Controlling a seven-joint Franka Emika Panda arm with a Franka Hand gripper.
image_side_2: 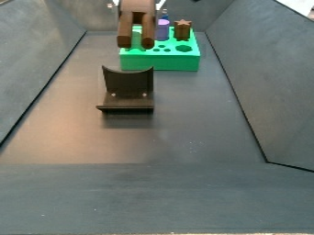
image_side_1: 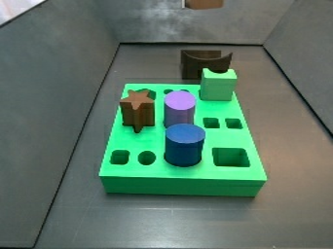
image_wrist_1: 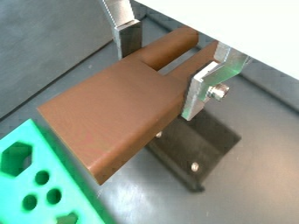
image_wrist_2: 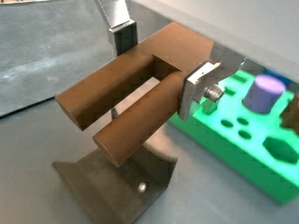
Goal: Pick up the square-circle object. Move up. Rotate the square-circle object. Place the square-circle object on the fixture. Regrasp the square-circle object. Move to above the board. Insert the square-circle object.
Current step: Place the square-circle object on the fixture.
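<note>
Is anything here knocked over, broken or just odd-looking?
Nothing stands out. The gripper holds the square-circle object in the air above the fixture. The pegs stand upright in the board, and nothing looks spilled or damaged.

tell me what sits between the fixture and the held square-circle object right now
Nothing. In a side view the gripper holds the square-circle object in the air above the fixture, and only empty air is between them.

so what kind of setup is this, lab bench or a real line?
Most likely a lab test cell: a bare grey walled enclosure, a green board with shaped holes and pegs, and a dark fixture on the floor. The gripper holds a brown forked piece above the fixture.
</note>
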